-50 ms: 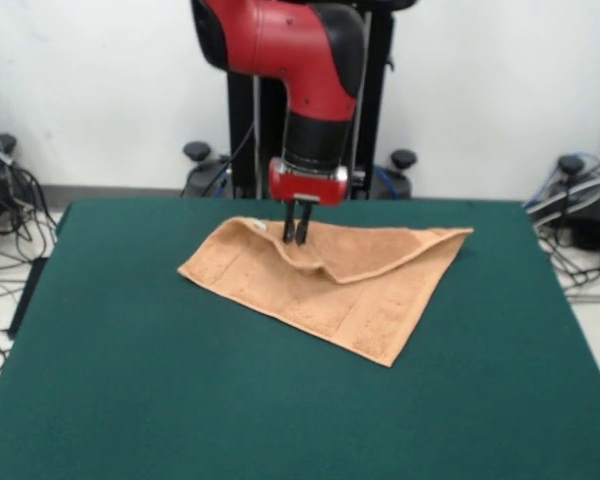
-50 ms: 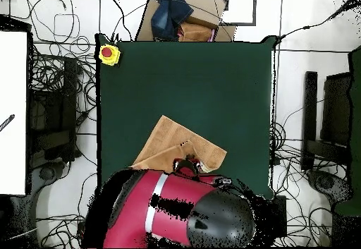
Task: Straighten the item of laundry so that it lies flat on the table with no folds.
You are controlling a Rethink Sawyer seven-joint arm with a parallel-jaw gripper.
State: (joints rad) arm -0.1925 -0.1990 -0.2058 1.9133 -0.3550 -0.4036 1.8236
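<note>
Pincer [image 1: 296, 236] downward, fingers nearly together

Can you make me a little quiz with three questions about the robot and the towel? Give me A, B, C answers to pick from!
1. Where is the towel?
A. On the floor
B. On the table, toward the robot's side
C. Hanging off the table's edge

2. What colour is the table top?
A. Dark green
B. White
C. Blue

3. How does the towel lie?
A. Rolled into a tube
B. Perfectly flat
C. With part folded over itself

Answers:
1. B: the overhead view shows the towel wholly on the table, close to the arm.
2. A: both views show dark green.
3. C: a flap lies doubled over along the far edge, where the gripper touches down, jaws close together.
</note>
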